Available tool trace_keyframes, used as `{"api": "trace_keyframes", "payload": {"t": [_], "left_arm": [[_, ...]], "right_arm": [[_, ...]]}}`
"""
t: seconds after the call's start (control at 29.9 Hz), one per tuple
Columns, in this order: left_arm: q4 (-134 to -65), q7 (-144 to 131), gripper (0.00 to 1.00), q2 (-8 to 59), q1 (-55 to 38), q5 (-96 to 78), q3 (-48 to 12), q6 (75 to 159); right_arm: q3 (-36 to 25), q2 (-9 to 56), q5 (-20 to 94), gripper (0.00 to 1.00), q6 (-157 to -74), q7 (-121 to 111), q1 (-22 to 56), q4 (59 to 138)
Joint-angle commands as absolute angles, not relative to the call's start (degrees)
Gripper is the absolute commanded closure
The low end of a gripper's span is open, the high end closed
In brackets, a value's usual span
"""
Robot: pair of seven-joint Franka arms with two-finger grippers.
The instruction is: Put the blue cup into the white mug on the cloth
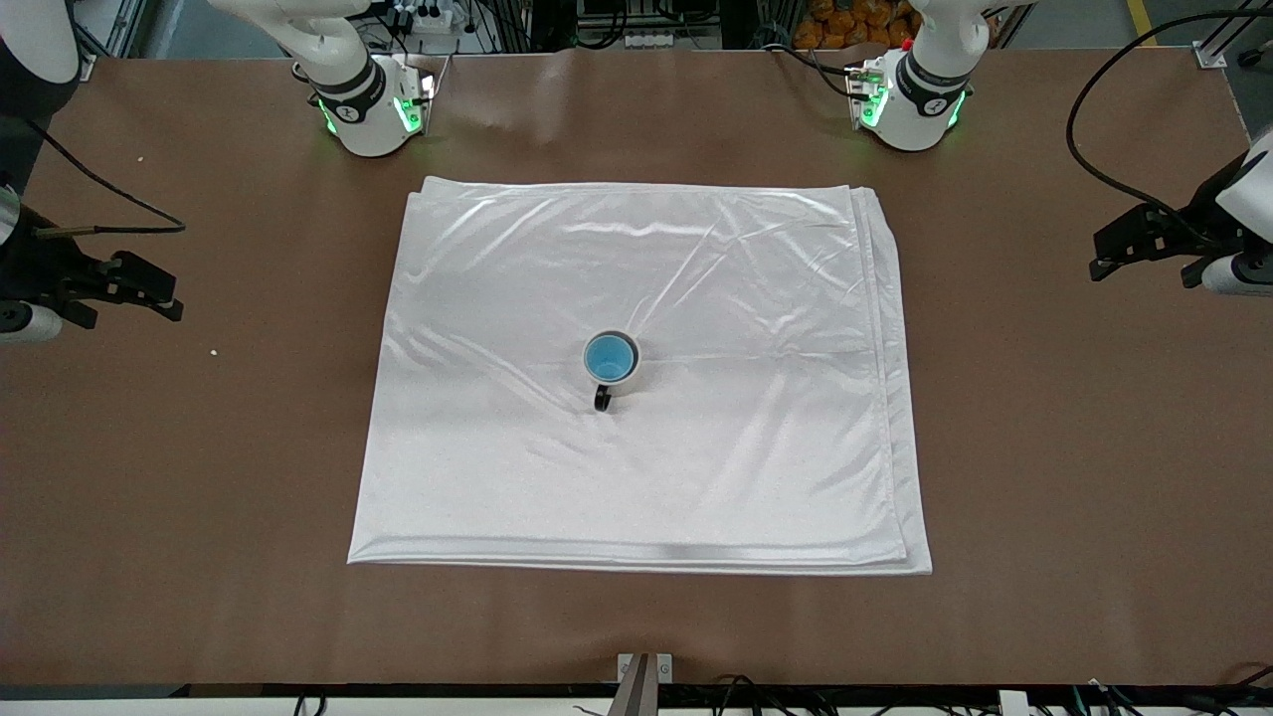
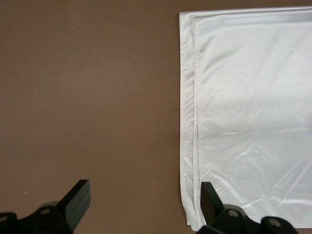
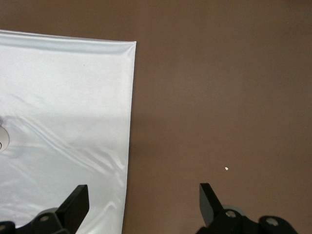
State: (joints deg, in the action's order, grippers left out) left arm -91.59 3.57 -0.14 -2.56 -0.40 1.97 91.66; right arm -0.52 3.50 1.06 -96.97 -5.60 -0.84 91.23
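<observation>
Blue cup already nested in the white mug at the middle of the cloth, both arms parked wide.

Front view: the small light blue handleless cup (image 1: 610, 357) sits inside the cream-white round mug with a black loop handle (image 1: 604, 397), mid-frame on the large shiny white folded cloth (image 1: 696, 467) spread over the brown tabletop (image 1: 1074, 447). The pair looks light and rigid, probably slick-walled; the cup's rim seems the likeliest hold, and the glossy cloth may slide under a push. The right gripper (image 1: 149, 290) waits at the frame's left edge, the left gripper (image 1: 1119, 251) at its right edge, both empty.

Left wrist view: the left gripper (image 2: 144, 204) at bottom, spread wide, holding nothing, over the cloth's layered edge.

Right wrist view: the right gripper (image 3: 144, 204) at bottom, likewise spread and empty; a sliver of the mug shows at the left edge.
</observation>
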Motion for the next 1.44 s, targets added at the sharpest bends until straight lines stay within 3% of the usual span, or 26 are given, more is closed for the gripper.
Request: {"api": "trace_keyframes", "payload": {"t": [0.0,1.4], "left_arm": [[-91.4,4.3,0.00,-0.9,-3.2,-0.4,2.6,90.2],[-91.3,6.5,0.00,-0.8,-3.3,3.3,1.8,88.0]], "right_arm": [[-0.2,2.0,1.7,0.00,-97.4,-6.1,-1.4,92.7],[-0.3,2.1,1.7,0.00,-97.6,-6.1,-1.4,92.7]]}}
